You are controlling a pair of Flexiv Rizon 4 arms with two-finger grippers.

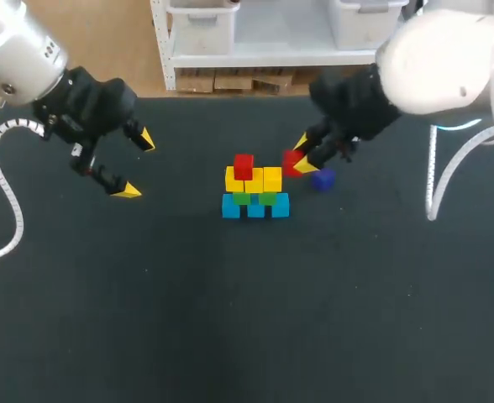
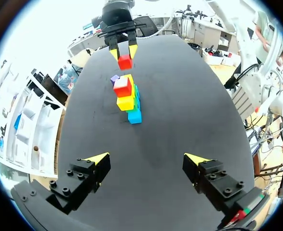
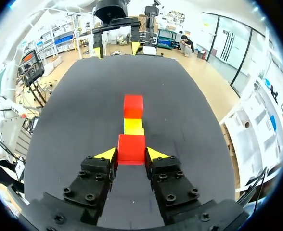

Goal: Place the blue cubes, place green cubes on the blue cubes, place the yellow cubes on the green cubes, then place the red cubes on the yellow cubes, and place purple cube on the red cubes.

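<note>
A stack stands mid-table: a bottom row of blue cubes (image 1: 255, 206), green cubes (image 1: 254, 198) on them, yellow cubes (image 1: 254, 179) above, and one red cube (image 1: 244, 164) on the yellow row's left part. My right gripper (image 1: 302, 156) hovers just right of the stack, shut on a second red cube (image 1: 292, 162) (image 3: 131, 148); in its wrist view the stack's red cube (image 3: 133, 106) lies straight ahead. A purple cube (image 1: 323, 179) (image 2: 114, 78) rests on the table under the right gripper. My left gripper (image 1: 137, 165) (image 2: 147, 160) hangs open and empty, well left of the stack (image 2: 129, 98).
The black table (image 1: 230, 319) carries nothing else. Bare surface stretches in front of the stack and to both sides of it. The table's far edge runs just behind both arms.
</note>
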